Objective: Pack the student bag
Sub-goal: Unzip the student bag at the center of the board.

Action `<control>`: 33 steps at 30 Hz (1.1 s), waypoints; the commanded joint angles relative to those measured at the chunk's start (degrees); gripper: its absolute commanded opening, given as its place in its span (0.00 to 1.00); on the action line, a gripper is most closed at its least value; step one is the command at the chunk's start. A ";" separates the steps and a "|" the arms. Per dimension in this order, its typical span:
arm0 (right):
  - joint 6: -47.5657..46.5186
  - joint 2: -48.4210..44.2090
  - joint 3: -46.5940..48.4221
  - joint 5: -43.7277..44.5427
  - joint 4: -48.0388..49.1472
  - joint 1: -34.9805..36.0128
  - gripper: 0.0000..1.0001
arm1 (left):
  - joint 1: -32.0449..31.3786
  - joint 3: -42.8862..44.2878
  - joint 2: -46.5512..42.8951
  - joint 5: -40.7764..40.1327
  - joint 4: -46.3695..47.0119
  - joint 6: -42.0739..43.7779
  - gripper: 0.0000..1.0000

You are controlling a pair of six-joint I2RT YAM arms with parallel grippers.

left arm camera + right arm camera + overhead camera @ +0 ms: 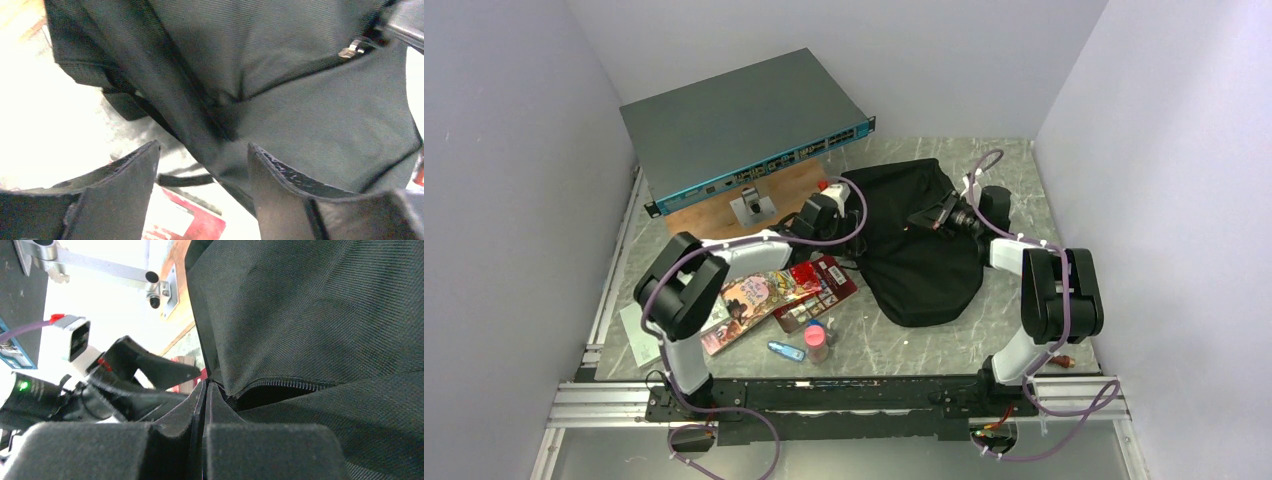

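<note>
At the near edge of the grey marbled table (pixel 1014 310) lie a small bottle with a pink cap (pixel 816 340) and a blue item (pixel 786 351) too small to identify. Just beyond them, an illustrated book (pixel 754 300) and a red packet (pixel 824 290) are partly covered by the left arm. A white sheet (pixel 637 335) sits at the left edge.

The student bag (pixel 919 260) sprawls right of centre, reaching toward the far edge; its straps cannot be made out from above. The left gripper (pixel 202 170) is at the bag's left side, its fingers (pixel 125 185) spread wide with a ridge of fabric running down between them, unclamped. The right gripper (pixel 205 390) rests on top of the bag with its jaws pressed together at the zip (pixel 285 384). Whether they pinch anything is hidden, though the metal pull (pixel 352 49) shows in the left wrist view.

At the far left corner, a grey network switch (pixel 744 125) is raised above a wooden board (pixel 709 210) on metal posts. Plain pale walls (pixel 514 150) enclose three sides.
</note>
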 commanded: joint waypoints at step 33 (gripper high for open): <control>5.00 5.01 -0.68 1.76 6.23 16.48 0.00 | -1.38 4.63 8.12 9.64 12.02 -2.32 0.22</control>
